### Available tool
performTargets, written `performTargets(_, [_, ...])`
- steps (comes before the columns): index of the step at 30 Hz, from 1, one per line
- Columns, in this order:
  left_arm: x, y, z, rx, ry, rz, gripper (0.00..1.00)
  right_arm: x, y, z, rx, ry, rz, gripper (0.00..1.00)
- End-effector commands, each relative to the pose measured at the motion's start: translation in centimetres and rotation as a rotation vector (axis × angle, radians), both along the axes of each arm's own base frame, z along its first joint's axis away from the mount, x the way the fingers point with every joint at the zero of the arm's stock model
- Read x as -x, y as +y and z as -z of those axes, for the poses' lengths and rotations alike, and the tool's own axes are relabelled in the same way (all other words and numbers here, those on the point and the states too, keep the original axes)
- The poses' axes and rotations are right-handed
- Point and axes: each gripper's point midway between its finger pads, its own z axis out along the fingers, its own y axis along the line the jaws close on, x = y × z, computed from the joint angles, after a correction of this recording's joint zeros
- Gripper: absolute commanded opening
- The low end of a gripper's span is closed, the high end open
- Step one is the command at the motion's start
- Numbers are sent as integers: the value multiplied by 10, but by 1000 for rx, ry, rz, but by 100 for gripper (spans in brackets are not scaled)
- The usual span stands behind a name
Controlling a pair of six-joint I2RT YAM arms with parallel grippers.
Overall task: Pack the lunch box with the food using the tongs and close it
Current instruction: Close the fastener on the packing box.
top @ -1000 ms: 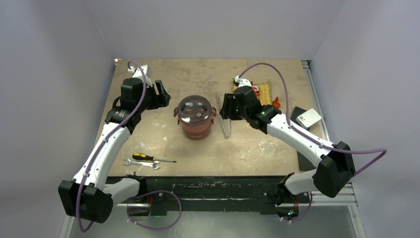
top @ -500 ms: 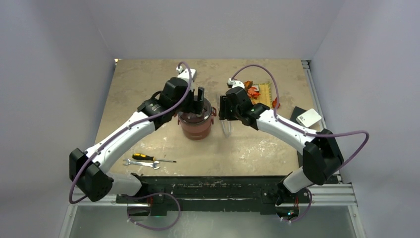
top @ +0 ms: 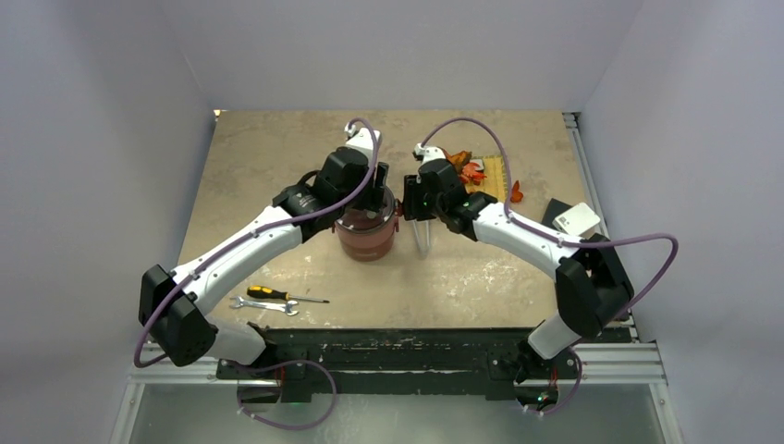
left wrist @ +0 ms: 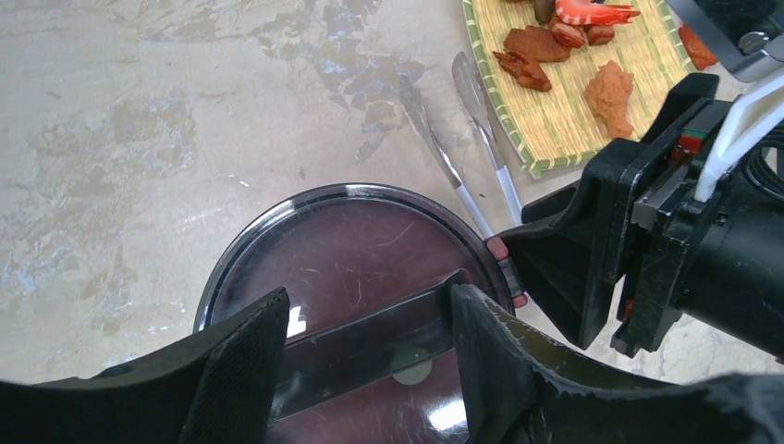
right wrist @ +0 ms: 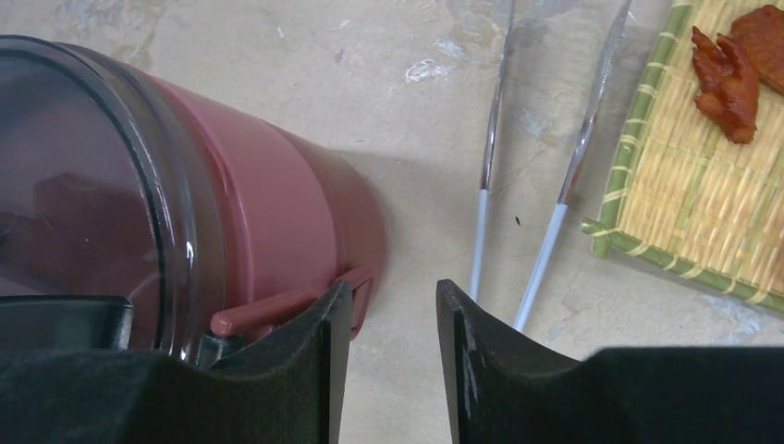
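The dusty-red lunch box (top: 367, 239) stands mid-table with its dark see-through lid (left wrist: 351, 250) on. My left gripper (top: 373, 205) hovers right over the lid, open; its jaws (left wrist: 370, 347) straddle the lid's handle bar lengthwise, the right fingertip at the bar's end. My right gripper (top: 411, 205) is at the box's right side, open (right wrist: 393, 310) over bare table, its left finger against the box's side handle (right wrist: 361, 287). The silver tongs (top: 423, 239) (right wrist: 490, 185) (left wrist: 462, 139) lie on the table between box and mat. The food (left wrist: 532, 46) (right wrist: 730, 74) lies on the yellow woven mat (top: 493, 176).
One orange piece (top: 516, 192) lies just off the mat's right edge. A black-and-orange screwdriver (top: 277, 295) and a small wrench (top: 263, 304) lie near the front left. A white device (top: 576, 218) sits on a black block at the right edge.
My left arm swung right from beside the box to over its lid, jaws now around the handle. My right gripper shifted left to the box's side handle and narrowed.
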Motion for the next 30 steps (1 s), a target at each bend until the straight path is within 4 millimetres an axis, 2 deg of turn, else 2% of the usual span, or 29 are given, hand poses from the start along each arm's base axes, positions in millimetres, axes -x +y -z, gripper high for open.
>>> performTargets(1, [12,19,40,-156,98,-7,61,-8,19,-9,-29,-58,-86,40])
performTargets(8, [17,24,57,-196,117,8,54,0,28,-5,-67,-38,-136,33])
performTargets(13, [20,23,67,-198,125,36,51,4,34,-13,-117,-53,-165,29])
performTargets(20, [24,21,77,-194,127,70,44,5,41,-12,-132,-44,-192,18])
performTargets(30, [29,15,83,-168,117,126,37,8,45,-18,-150,-55,-218,14])
